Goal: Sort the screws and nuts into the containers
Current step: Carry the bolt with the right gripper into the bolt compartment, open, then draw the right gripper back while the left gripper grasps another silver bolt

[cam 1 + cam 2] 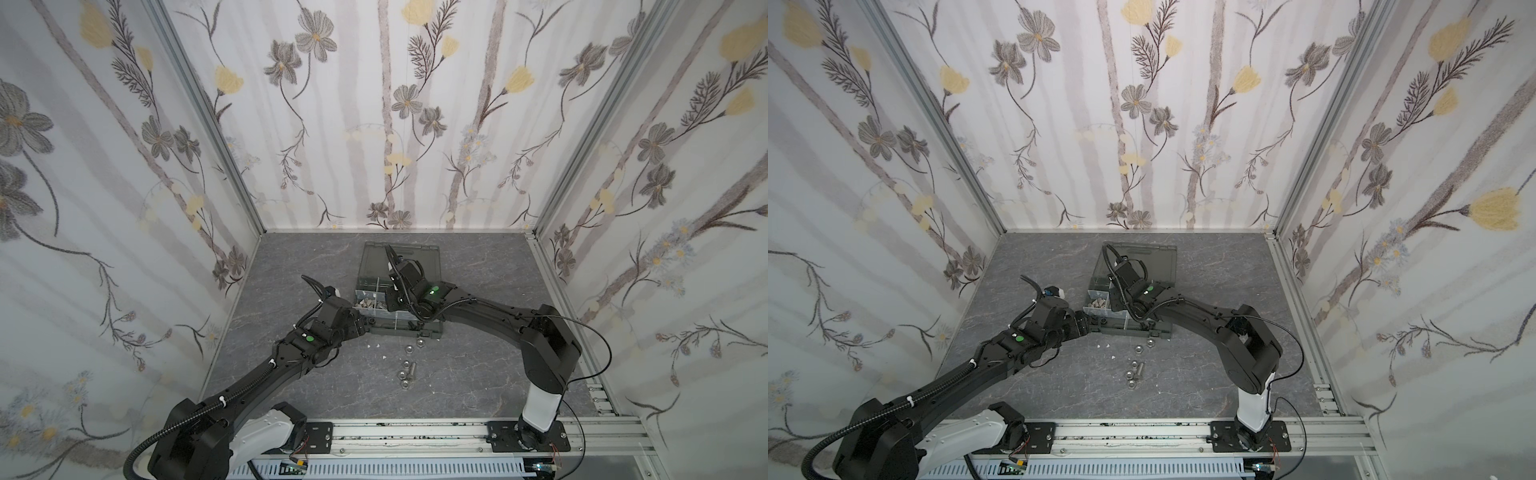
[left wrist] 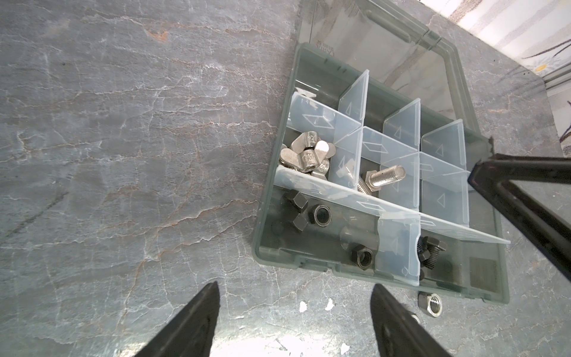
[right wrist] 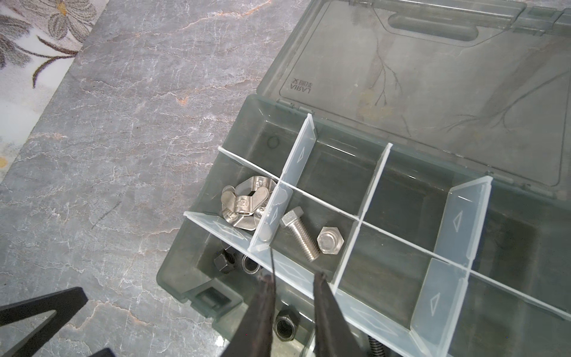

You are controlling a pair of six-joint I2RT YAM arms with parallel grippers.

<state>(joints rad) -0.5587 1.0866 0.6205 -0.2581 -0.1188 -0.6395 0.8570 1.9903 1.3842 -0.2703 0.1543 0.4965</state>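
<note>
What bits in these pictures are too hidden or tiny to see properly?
In both top views, the right arm covers most of the organiser case, hiding what lies inside.
In a top view, the loose silver nuts and screw are too small to show threads.
Left wrist view: the black screws sit half behind a cloudy divider.
Right wrist view: the right hand partly blocks a black nut.
</note>
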